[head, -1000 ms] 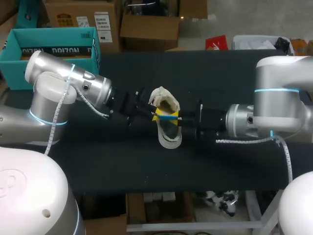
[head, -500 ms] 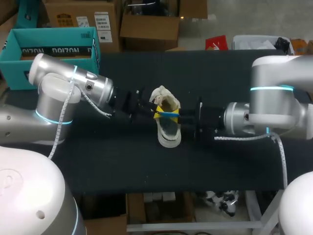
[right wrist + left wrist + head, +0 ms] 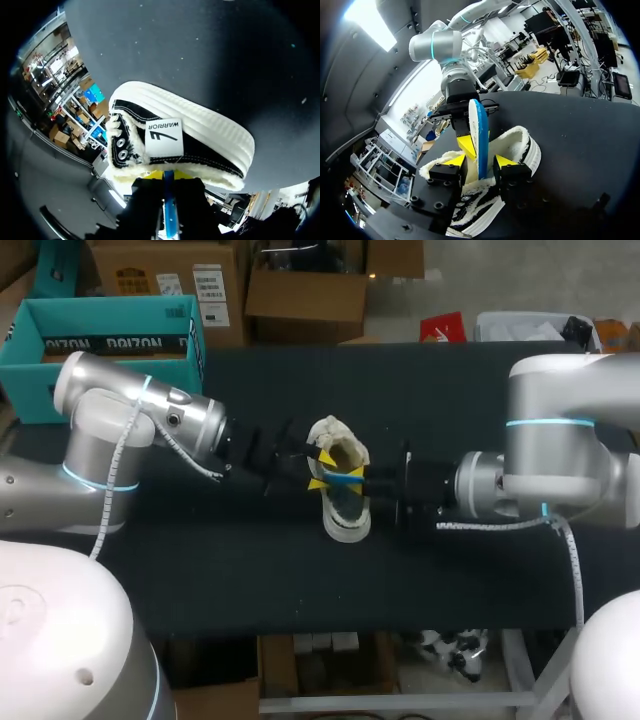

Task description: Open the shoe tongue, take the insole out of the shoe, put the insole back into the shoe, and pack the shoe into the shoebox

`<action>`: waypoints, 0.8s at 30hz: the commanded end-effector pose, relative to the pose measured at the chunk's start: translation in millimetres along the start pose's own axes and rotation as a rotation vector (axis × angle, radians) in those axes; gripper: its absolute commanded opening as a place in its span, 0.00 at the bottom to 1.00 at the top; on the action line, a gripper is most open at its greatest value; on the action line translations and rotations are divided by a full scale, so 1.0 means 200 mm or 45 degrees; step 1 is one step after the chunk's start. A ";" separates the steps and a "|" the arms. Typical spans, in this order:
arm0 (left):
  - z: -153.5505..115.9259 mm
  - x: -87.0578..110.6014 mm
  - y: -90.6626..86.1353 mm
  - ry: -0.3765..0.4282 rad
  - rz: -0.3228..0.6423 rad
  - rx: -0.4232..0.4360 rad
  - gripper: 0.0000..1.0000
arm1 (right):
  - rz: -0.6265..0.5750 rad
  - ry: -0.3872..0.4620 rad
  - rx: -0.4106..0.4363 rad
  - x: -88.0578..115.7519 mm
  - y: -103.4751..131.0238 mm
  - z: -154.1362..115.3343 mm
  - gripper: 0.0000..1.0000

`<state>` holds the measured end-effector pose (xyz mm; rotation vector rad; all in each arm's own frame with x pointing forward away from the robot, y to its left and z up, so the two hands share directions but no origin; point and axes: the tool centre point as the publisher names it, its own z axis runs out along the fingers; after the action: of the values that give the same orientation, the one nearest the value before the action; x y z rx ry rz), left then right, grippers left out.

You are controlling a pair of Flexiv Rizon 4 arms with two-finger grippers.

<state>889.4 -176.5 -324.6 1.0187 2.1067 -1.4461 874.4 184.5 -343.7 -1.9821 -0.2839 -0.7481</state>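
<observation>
A: Where was the insole (image 3: 480,135)?

B: Out of the shoe (image 3: 345,518). It stood on edge over the opening, a thin blue strip seen edge-on from both wrists. The shoe sat on the dark counter (image 3: 250,570) between the two arms.

A: The tools?

B: The right tool (image 3: 167,176) was clamped on the insole, pinching its flat faces. The left tool (image 3: 480,162) straddled the same strip closer to the shoe. Its yellow tips (image 3: 504,161) were parted with a gap on each side, so it was not gripping, as far as I could judge.

A: Handling?

B: I judged the insole light, thin and floppy. Held by one end, it would likely bend or swing. It was best taken across the flat faces, far enough along that the free end fed straight into the opening. The foam face probably gave fair grip.

A: And the shoe?

B: It looked soft at the fleecy collar and firm at the white rubber sole. For packing, a hold across the heel or sidewall seemed safer than the collar, which would crush and slip.

A: The box?

B: The teal shoebox (image 3: 120,340) sat open past the counter's far left corner, well apart from the shoe.
</observation>
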 end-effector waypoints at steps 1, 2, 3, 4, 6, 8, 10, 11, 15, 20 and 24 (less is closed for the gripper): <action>0.01 0.01 -0.05 -0.010 0.014 -0.006 0.29 | -0.001 0.002 -0.018 -0.01 -0.01 -0.01 0.00; 0.02 0.01 -0.06 -0.007 0.021 -0.007 0.28 | -0.001 0.001 -0.018 -0.01 -0.01 -0.01 0.00; 0.02 0.01 -0.07 -0.003 0.027 -0.003 0.26 | -0.001 0.000 -0.018 -0.01 -0.01 -0.01 0.00; 0.03 0.01 -0.08 0.001 0.032 -0.003 0.18 | 0.000 -0.001 -0.019 -0.01 -0.01 -0.01 0.00; 0.04 0.01 -0.08 0.007 0.038 -0.006 0.00 | 0.001 -0.004 -0.020 -0.01 0.00 -0.01 0.00; 0.05 0.01 -0.08 0.011 0.045 -0.016 0.00 | 0.005 -0.004 -0.019 -0.02 -0.01 -0.01 0.00; 0.05 0.02 -0.09 0.012 0.049 -0.017 0.00 | 0.005 0.004 -0.017 -0.03 -0.02 -0.03 0.00; 0.05 0.02 -0.10 0.010 0.054 -0.018 0.00 | 0.002 0.010 -0.019 -0.04 -0.03 -0.04 0.19; 0.05 0.05 -0.13 0.000 0.076 -0.014 0.00 | -0.014 0.022 -0.038 -0.06 -0.08 -0.07 0.43; 0.06 0.07 -0.16 -0.014 0.116 -0.052 0.00 | -0.046 0.017 -0.071 -0.09 -0.15 -0.09 0.27; 0.06 0.09 -0.15 -0.019 0.116 -0.077 0.00 | -0.057 0.016 -0.082 -0.10 -0.17 -0.11 0.00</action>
<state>861.8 -187.3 -320.9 1.0872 2.0554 -1.3552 839.0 184.8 -328.7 -2.0231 -0.3064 -0.7982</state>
